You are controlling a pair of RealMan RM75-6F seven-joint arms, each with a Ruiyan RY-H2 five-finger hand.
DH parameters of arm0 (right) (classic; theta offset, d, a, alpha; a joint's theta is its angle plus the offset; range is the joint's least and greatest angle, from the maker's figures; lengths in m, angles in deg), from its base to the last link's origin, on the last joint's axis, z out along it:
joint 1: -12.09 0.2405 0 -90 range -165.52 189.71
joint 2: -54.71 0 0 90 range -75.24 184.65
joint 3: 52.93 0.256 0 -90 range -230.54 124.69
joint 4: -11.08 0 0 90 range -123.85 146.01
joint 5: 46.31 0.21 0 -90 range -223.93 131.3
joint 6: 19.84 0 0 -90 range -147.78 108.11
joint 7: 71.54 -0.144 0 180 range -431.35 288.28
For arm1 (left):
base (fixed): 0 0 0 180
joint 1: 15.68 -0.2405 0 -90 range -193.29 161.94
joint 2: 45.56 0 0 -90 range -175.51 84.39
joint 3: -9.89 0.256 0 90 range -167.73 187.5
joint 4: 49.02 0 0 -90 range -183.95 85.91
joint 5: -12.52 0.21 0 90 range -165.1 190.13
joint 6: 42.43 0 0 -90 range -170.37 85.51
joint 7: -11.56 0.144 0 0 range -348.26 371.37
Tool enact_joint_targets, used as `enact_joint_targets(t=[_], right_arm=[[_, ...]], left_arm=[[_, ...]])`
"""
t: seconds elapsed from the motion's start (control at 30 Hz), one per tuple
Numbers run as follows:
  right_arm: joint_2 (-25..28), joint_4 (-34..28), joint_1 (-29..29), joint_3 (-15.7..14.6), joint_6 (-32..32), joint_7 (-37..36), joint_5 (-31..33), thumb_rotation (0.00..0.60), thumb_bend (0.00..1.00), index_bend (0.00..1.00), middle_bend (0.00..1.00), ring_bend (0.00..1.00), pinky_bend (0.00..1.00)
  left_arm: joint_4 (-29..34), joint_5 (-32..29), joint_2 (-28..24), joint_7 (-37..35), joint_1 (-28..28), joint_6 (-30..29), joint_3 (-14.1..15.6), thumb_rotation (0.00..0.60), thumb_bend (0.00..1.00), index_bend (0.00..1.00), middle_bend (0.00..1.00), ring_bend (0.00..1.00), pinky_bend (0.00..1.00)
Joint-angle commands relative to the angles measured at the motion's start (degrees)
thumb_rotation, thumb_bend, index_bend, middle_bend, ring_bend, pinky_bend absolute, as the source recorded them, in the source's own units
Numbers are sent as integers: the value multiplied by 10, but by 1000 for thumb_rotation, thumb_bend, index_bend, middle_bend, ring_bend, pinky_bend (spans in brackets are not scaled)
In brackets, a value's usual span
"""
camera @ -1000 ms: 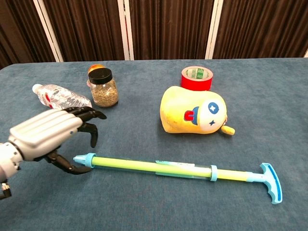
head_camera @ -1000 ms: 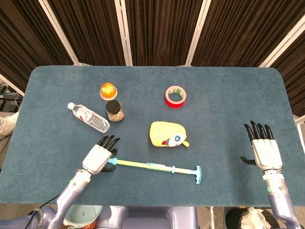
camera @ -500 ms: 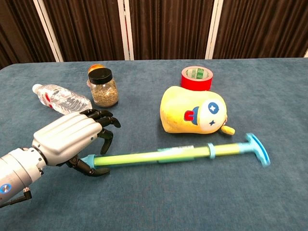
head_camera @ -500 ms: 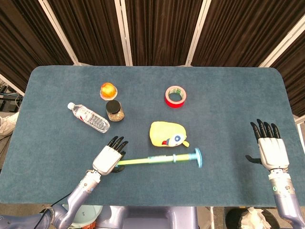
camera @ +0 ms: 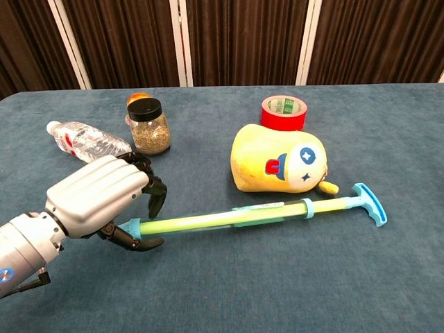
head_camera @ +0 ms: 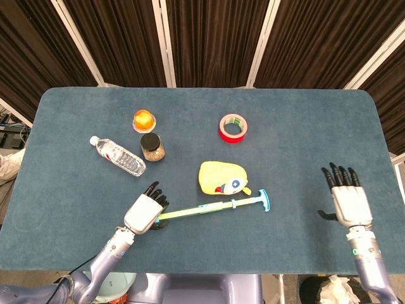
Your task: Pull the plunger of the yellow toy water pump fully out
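Observation:
The yellow toy water pump (head_camera: pixel 209 208) (camera: pixel 229 218) lies slanted on the blue table, its light-blue T-handle (head_camera: pixel 264 201) (camera: pixel 368 203) pointing right, just below the yellow plush. The plunger looks pushed in, with only a short rod between collar and handle. My left hand (head_camera: pixel 144 212) (camera: pixel 97 194) grips the pump's blue nozzle end, fingers curled over it and thumb beneath. At the table's right edge my right hand (head_camera: pixel 345 199) is raised, fingers spread, holding nothing; it shows only in the head view.
A yellow plush toy (head_camera: pixel 221 177) (camera: pixel 277 159) sits just behind the pump. Farther back are a red tape roll (head_camera: pixel 233 128) (camera: pixel 283 111), a black-lidded jar (head_camera: pixel 152 147) (camera: pixel 148 125), a lying water bottle (head_camera: pixel 118 156) (camera: pixel 87 139) and an orange object (head_camera: pixel 143 119).
My left hand closed on the pump's nozzle end and the pump swung, its handle end moving back toward the plush. The right hand drifted slightly inward.

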Motion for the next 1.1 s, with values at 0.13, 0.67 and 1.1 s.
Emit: enact_joint_targets(t=[0.13, 0.67, 1.1], right_arm=[[-23, -4, 9, -14, -10, 27, -4, 600, 63, 163, 0, 0, 0], [-87, -55, 29, -64, -43, 93, -50, 600, 103, 415, 0, 0, 0], [-128, -26, 45, -47, -40, 109, -31, 600, 153, 394, 0, 0, 0]], left_arm=[[-45, 40, 20, -41, 5, -42, 15, 600, 485, 713, 718, 550, 323], [-143, 52, 71, -102, 24, -45, 27, 600, 492, 719, 723, 555, 331], [-166, 71, 96, -131, 24, -60, 54, 600, 491, 719, 720, 555, 331]])
